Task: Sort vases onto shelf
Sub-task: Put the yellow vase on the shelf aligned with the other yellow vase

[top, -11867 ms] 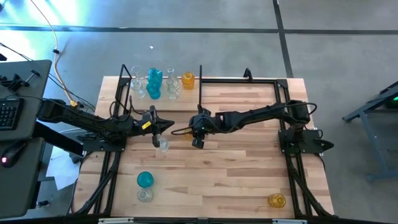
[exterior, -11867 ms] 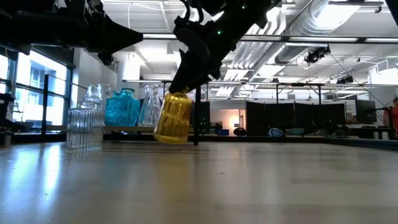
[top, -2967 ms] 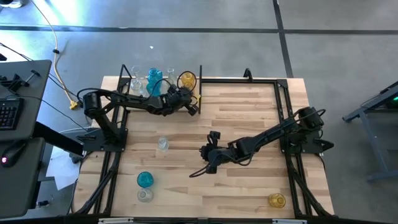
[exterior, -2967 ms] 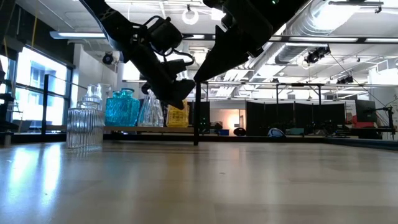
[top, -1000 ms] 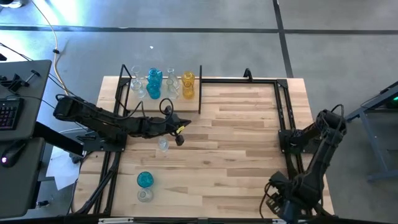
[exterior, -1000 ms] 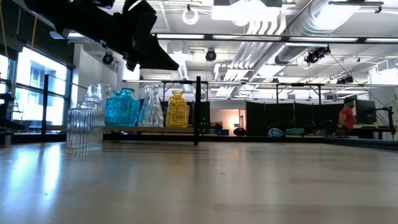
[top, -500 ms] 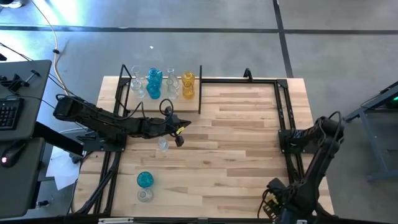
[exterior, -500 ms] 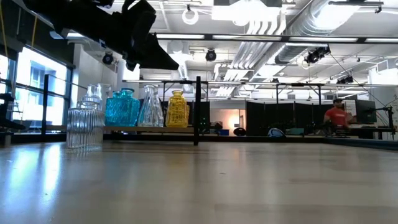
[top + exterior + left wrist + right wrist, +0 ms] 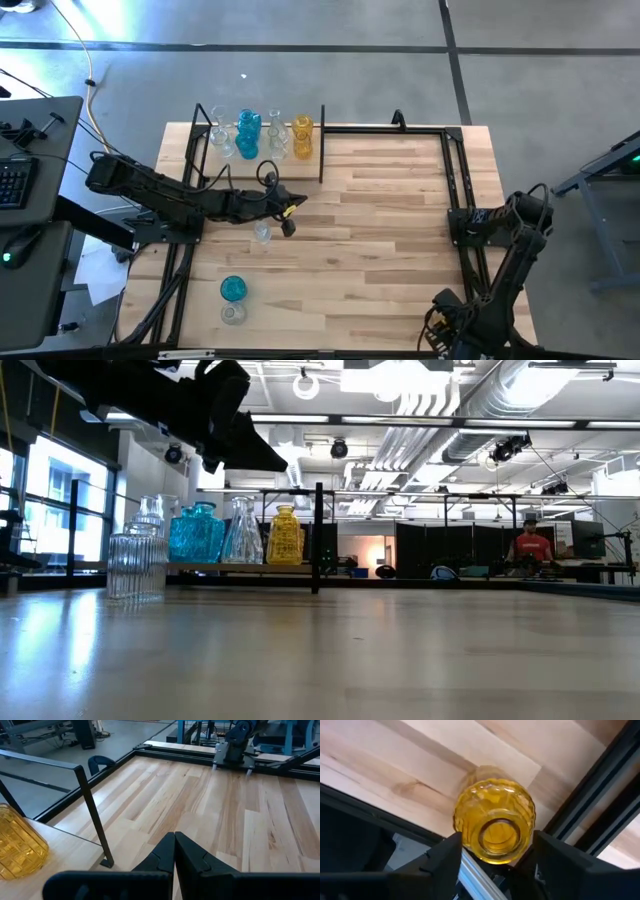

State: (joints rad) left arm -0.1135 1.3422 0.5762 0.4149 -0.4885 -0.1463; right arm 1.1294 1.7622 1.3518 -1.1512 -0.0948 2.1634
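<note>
Several vases stand on the shelf (image 9: 300,160) at the table's far left: teal (image 9: 248,122), clear (image 9: 277,141) and amber (image 9: 302,129). In the low view they show as teal (image 9: 196,532), clear (image 9: 241,532) and amber (image 9: 285,536). On the table stand a clear vase (image 9: 261,232), a teal one (image 9: 232,289) and another clear one (image 9: 232,313). My left gripper (image 9: 174,855) is shut and empty, hovering near the shelf (image 9: 288,212). My right gripper (image 9: 495,857) is open at the near right corner (image 9: 452,338), pointing down over an upright amber vase (image 9: 495,820), one finger on each side of it. My right gripper comes at the amber vase from above, its fingers (image 9: 445,862) flanking the ribbed body just below the mouth (image 9: 496,836). The vase stands upright on the table. I cannot tell whether the fingers touch the glass.
Black frame rails (image 9: 590,815) run close beside the amber vase at the table's near edge. The shelf's upright black post (image 9: 95,820) stands close to my left gripper. The wide wooden middle of the table (image 9: 380,230) lies bare. A person (image 9: 530,548) is far off in the room.
My right arm has moved from the middle of the table to the table's near right corner, over the amber vase. The person in the room has walked leftward.
</note>
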